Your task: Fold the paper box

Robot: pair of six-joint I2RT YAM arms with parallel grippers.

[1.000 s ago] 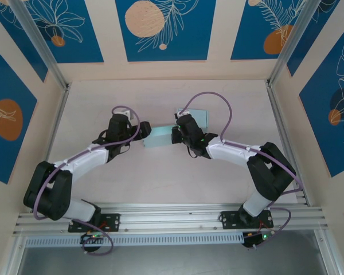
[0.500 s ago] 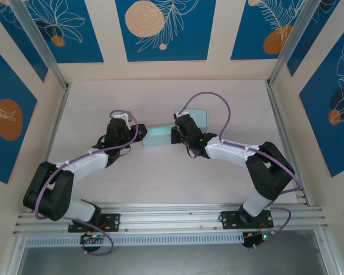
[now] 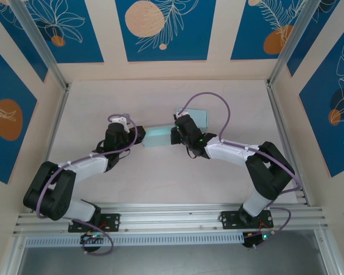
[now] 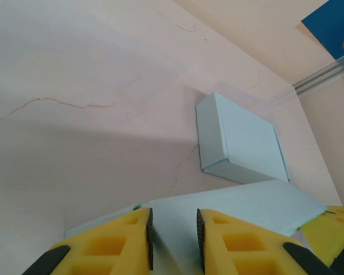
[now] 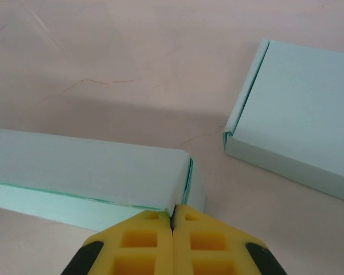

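The pale teal paper box point(image 3: 157, 136) lies mid-table between my two grippers. My left gripper point(image 3: 137, 136) is at the box's left end. In the left wrist view its yellow fingers point(image 4: 132, 235) stand apart, open, with the box's top panel point(image 4: 241, 209) showing through the gap point(image 4: 173, 215). My right gripper point(image 3: 175, 135) is at the box's right end. In the right wrist view it point(image 5: 173, 213) is shut on the end edge of the box point(image 5: 86, 166), where a thin flap seam runs down the corner.
A second pale teal box point(image 3: 198, 118), folded flat and closed, lies just behind the right gripper; it also shows as the closed box point(image 4: 241, 140) and the closed box point(image 5: 304, 137). Bare pinkish tabletop point(image 3: 160, 177) surrounds both, bounded by aluminium frame posts point(image 3: 275, 109).
My left wrist has swung toward the near side while its fingers stay at the box's left end. The right gripper and the box have barely moved.
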